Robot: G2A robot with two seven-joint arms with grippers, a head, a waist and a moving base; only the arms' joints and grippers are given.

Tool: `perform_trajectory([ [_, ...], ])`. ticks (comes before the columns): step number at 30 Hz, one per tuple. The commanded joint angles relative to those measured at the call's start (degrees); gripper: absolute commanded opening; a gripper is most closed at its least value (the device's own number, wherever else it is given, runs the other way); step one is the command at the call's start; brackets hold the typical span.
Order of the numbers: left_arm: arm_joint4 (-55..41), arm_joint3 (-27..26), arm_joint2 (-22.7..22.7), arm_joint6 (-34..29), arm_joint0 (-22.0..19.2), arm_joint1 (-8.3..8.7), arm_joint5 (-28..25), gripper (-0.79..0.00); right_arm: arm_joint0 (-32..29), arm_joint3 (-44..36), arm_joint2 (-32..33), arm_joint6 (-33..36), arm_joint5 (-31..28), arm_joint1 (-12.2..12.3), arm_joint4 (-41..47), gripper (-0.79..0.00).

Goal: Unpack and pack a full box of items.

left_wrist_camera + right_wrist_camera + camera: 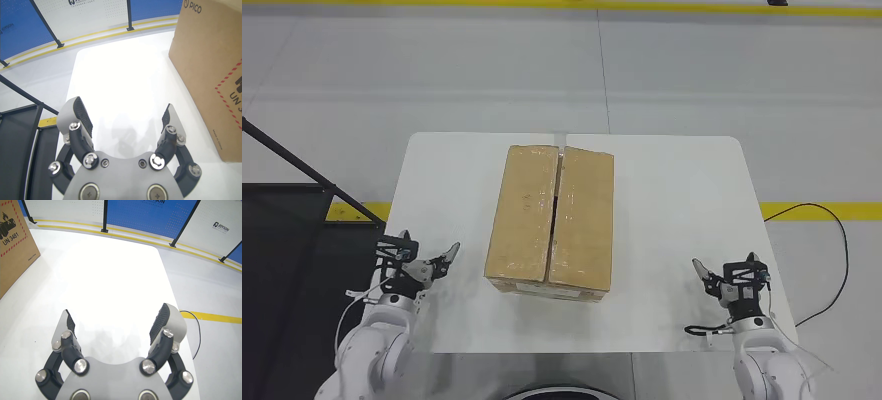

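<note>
Box [552,225], flaps shut, sits at the middle of the table [672,200]; left gripper [122,106] and right gripper [116,309] gape wide and empty by the table's near corners, so I fear a one-sided pry at the flaps skids it.

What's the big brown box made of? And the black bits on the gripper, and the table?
The box looks like cardboard: matte brown, with flaps meeting in a seam on top. The black pads on the left gripper are probably rubber: dull and ridged. The table is smooth, shiny white, maybe plastic or coated wood.
</note>
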Motion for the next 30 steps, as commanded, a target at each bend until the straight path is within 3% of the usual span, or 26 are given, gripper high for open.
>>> perform_trajectory([
  [1,1.2,-0.1,0.4,0.6,-0.3,-0.07,0.3,0.000,-0.2,-0.6,0.0,-1.3,-0.8,0.1,-2.0,0.000],
  [11,6.5,-0.9,6.3,4.2,-0.4,-0.69,0.1,0.000,-0.3,-5.3,1.5,-5.6,-9.1,0.5,-5.6,0.000],
  [21,11.3,0.0,9.8,8.2,-1.5,-0.74,-5.8,0.000,0.5,-6.7,2.9,-5.8,-11.9,0.8,-7.5,0.000],
  [30,9.3,0.4,11.1,10.2,-2.5,-0.76,-11.4,0.000,1.0,-6.4,3.4,-6.0,-13.3,0.8,-9.0,0.000],
])
